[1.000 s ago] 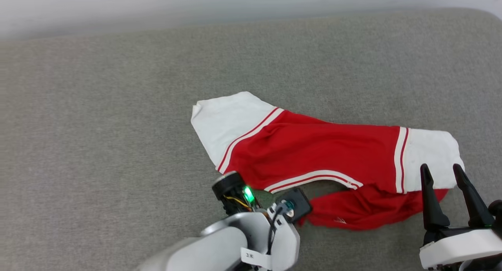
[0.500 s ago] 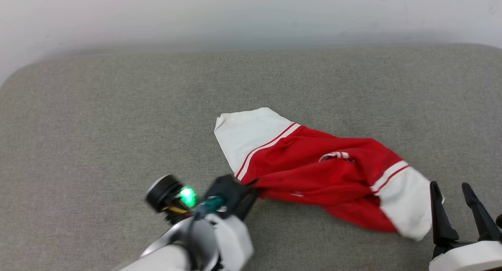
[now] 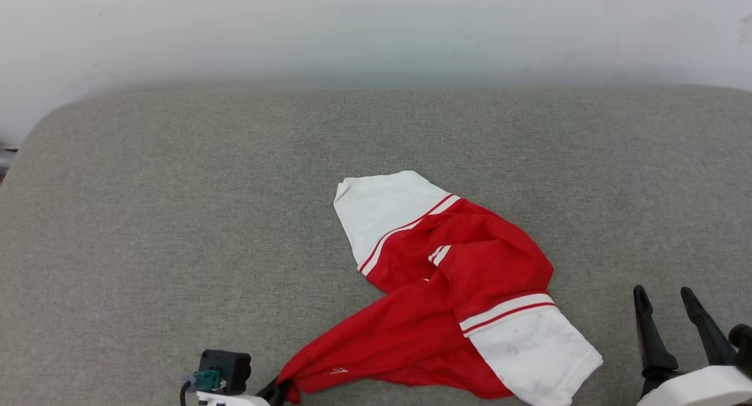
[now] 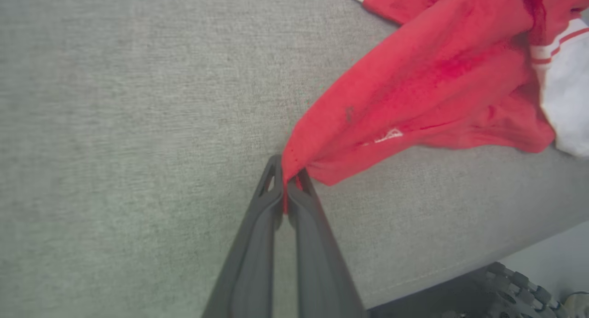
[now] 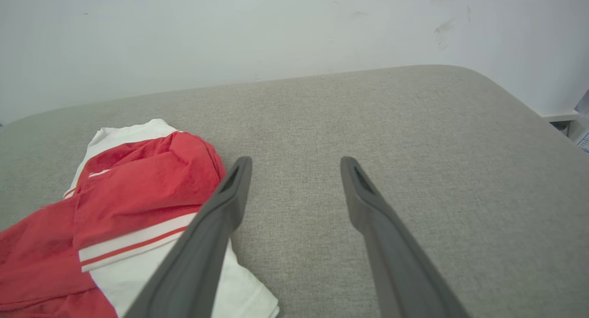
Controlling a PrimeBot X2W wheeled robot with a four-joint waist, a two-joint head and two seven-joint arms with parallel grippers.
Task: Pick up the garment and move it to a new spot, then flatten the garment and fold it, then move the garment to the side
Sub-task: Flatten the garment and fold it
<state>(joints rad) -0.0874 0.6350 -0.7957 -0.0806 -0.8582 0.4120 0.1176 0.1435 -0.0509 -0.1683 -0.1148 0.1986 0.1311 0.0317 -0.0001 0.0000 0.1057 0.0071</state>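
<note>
The garment (image 3: 464, 288) is a red jersey with white sleeves and striped trim. It lies crumpled on the grey surface, one white sleeve toward the far side and the other toward the near right. My left gripper (image 3: 281, 389) is at the near edge, shut on a corner of the red hem. In the left wrist view the fingers (image 4: 285, 189) pinch that corner, and the garment (image 4: 414, 78) stretches away from them with a small white logo near the hem. My right gripper (image 3: 663, 292) is open just right of the near sleeve, with nothing between its fingers. The right wrist view has the right gripper (image 5: 294, 161) and the garment (image 5: 138, 184) to its left.
The grey padded surface (image 3: 176, 218) has rounded corners and runs back to a white wall (image 3: 352, 30). Its near edge (image 4: 460, 263) shows in the left wrist view, with part of the robot's base (image 4: 511, 281) below it.
The camera has tilted up. My left gripper has pulled the hem corner toward the near left, dragging and bunching the garment, whose right sleeve swung to the near side. The right gripper stays open.
</note>
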